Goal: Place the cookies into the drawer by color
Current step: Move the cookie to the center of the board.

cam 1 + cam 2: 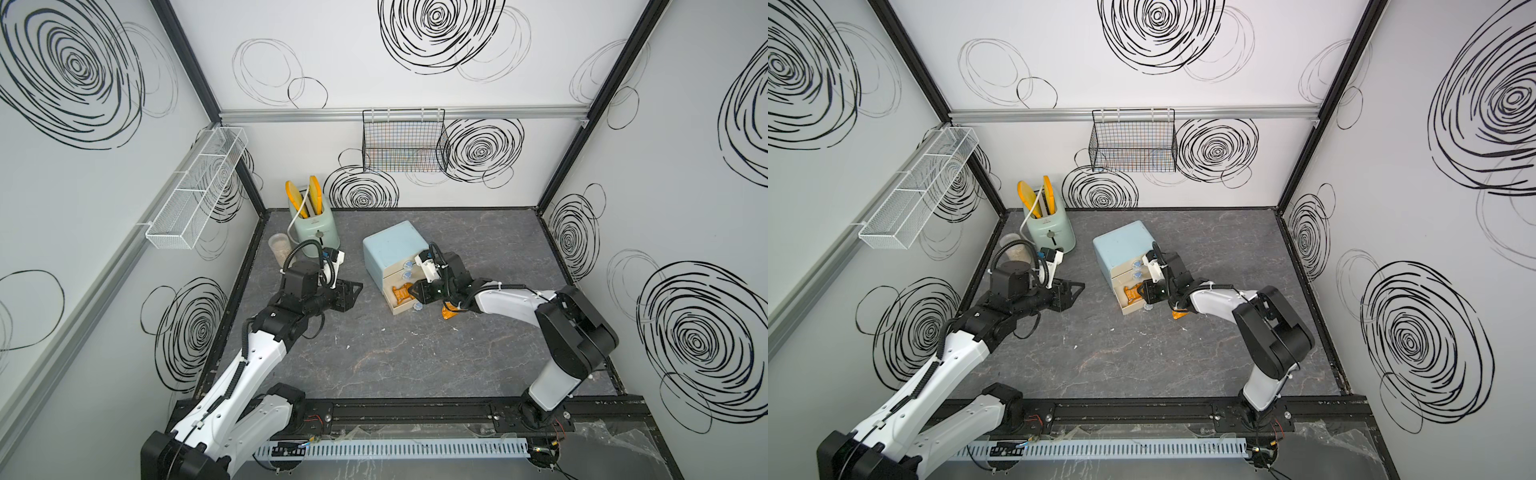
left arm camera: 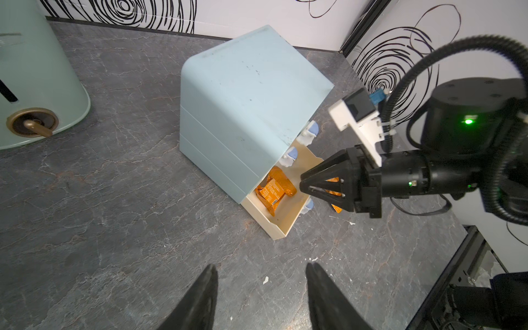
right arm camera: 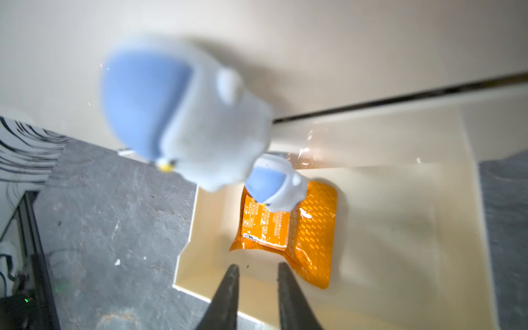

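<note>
The drawer [image 1: 390, 245] is a pale blue chest [image 2: 243, 100] with its bottom tray [image 3: 188, 251] pulled out. An orange cookie packet [image 3: 303, 228] lies flat in that tray, also seen in both top views [image 1: 401, 293] [image 1: 1128, 293]. My right gripper [image 3: 256, 268] hovers just above the tray's front part, jaws slightly apart and empty, beside the packet's end. Another orange cookie [image 1: 448, 312] lies on the table under the right wrist, partly hidden. My left gripper [image 2: 261, 271] is open over bare table, well to the left of the chest [image 1: 353, 291].
A mint-green toaster [image 1: 316, 232] holding two yellow slices stands at the back left, with a clear cup [image 1: 279, 247] beside it. A white wire basket [image 1: 195, 191] and a black one [image 1: 405, 141] hang on the walls. Small white crumbs [image 2: 265, 280] dot the tabletop.
</note>
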You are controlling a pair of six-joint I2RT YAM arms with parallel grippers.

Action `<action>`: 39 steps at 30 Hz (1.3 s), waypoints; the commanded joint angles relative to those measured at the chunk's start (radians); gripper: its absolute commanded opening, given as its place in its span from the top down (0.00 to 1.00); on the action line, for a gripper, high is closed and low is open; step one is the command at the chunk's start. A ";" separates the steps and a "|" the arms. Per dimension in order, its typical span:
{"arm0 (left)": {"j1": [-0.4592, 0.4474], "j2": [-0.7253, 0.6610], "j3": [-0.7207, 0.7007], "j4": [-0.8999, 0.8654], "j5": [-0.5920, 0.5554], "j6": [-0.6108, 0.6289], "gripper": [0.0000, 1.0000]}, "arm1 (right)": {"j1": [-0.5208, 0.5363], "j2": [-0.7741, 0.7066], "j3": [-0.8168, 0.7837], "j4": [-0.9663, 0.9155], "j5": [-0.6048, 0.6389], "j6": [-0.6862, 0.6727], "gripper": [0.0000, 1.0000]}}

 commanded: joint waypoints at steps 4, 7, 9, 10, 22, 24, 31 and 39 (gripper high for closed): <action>0.012 0.002 -0.013 0.038 0.018 0.002 0.45 | -0.043 -0.229 -0.124 0.039 0.154 0.013 0.55; 0.011 0.001 -0.014 0.037 0.017 0.001 0.45 | -0.102 -0.311 -0.194 0.018 0.220 0.026 0.45; 0.012 0.001 -0.016 0.038 0.018 0.000 0.45 | -0.156 -0.340 -0.234 0.001 0.223 0.035 0.41; 0.012 0.000 -0.016 0.038 0.018 0.000 0.45 | -0.182 -0.347 -0.252 -0.004 0.211 0.035 0.37; 0.014 0.004 -0.016 0.035 0.016 0.000 0.44 | -0.217 -0.227 -0.274 -0.088 0.159 -0.008 0.21; 0.015 0.004 -0.016 0.035 0.016 0.001 0.44 | -0.214 -0.204 -0.271 -0.084 0.152 -0.010 0.21; 0.022 0.008 -0.014 0.035 0.022 0.000 0.44 | -0.177 -0.124 -0.233 -0.114 0.172 -0.027 0.22; 0.034 0.009 -0.016 0.037 0.037 -0.001 0.44 | -0.107 -0.033 -0.174 -0.192 0.292 -0.051 0.31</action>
